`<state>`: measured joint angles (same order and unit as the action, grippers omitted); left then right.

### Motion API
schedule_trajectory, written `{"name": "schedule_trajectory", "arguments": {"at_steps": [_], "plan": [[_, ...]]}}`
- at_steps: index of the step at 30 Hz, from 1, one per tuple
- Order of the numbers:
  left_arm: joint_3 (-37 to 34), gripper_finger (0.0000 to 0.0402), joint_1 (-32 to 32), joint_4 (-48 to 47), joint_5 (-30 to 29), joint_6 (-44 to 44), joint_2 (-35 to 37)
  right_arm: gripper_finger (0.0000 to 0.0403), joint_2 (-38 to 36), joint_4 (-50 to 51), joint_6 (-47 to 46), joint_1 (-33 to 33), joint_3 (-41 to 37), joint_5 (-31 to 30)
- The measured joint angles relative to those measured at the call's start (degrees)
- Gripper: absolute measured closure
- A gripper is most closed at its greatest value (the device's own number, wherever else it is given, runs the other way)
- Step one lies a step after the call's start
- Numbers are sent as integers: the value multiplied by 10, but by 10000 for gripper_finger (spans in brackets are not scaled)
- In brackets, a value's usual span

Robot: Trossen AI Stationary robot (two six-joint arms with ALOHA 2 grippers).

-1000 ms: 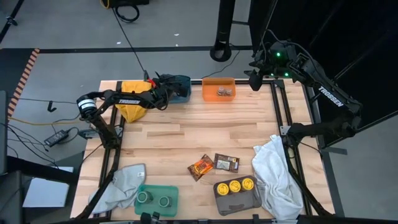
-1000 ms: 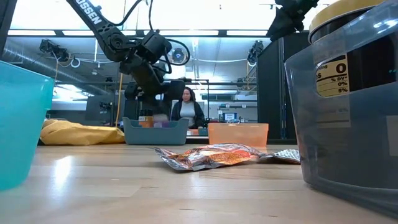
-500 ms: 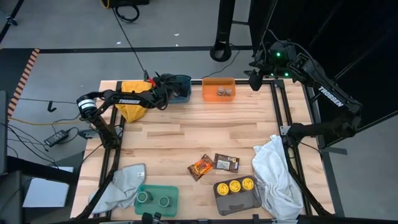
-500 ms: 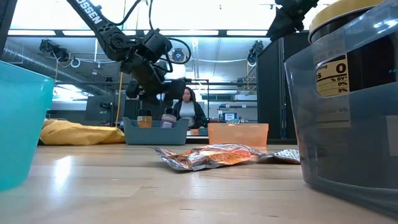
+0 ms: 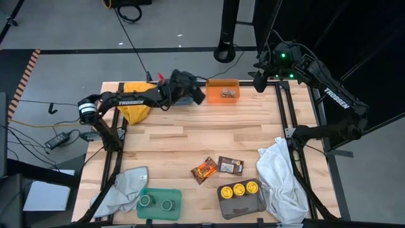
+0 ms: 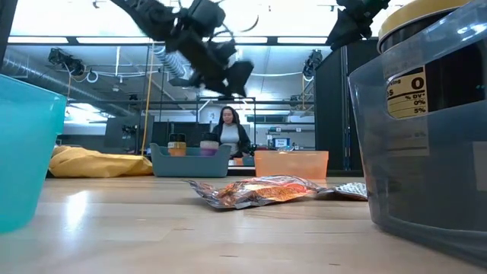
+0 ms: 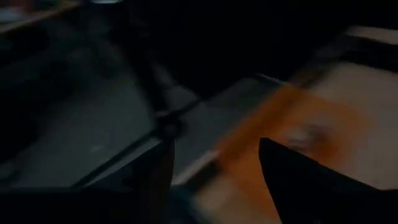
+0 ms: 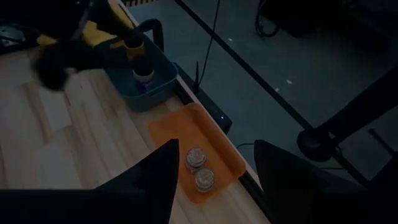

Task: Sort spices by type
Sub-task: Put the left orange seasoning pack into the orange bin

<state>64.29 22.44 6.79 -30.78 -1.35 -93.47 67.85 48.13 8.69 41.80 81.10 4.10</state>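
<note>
Above the blue bin (image 5: 183,95) at the bench's far edge: left end effector (image 5: 197,95) spread, empty. Swing clear, then drop squarely over the orange packet (image 5: 204,169).

the left gripper (image 5: 197,96) hung open just beside the orange tray (image 5: 222,98); the right gripper (image 5: 259,83) waited open near it.

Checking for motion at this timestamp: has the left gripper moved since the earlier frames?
Yes. The left gripper has lifted out of the blue bin and swung toward the orange tray.
</note>
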Motion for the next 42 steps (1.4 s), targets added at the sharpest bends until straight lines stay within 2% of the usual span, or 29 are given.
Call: {"name": "schedule_trajectory", "arguments": {"at_steps": [5, 11, 16, 21, 27, 32, 37, 42], "plan": [[92, 161, -31, -174, 207, 14, 1, 188, 0, 0, 4, 0, 0, 0], [105, 155, -86, -286, 294, 8, 0, 186, 0, 0, 5, 0, 0, 4], [81, 137, -150, -347, 304, -18, -5, 187, 0, 1, 5, 0, 0, 5], [55, 118, -215, -327, 305, -79, -4, 185, 0, 10, 5, 0, 0, 6], [-3, 101, -264, -200, 301, -175, -11, 187, 0, 27, 5, 0, 0, 23], [-35, 96, -292, -166, 291, -233, -33, 186, 0, 43, 19, 0, 0, 54], [-35, 96, -330, -136, 272, -245, -91, 187, 0, 48, 18, -1, 0, 62], [-16, 96, -358, -59, 235, -268, -165, 186, 0, 56, 18, -3, 0, 66]]}}
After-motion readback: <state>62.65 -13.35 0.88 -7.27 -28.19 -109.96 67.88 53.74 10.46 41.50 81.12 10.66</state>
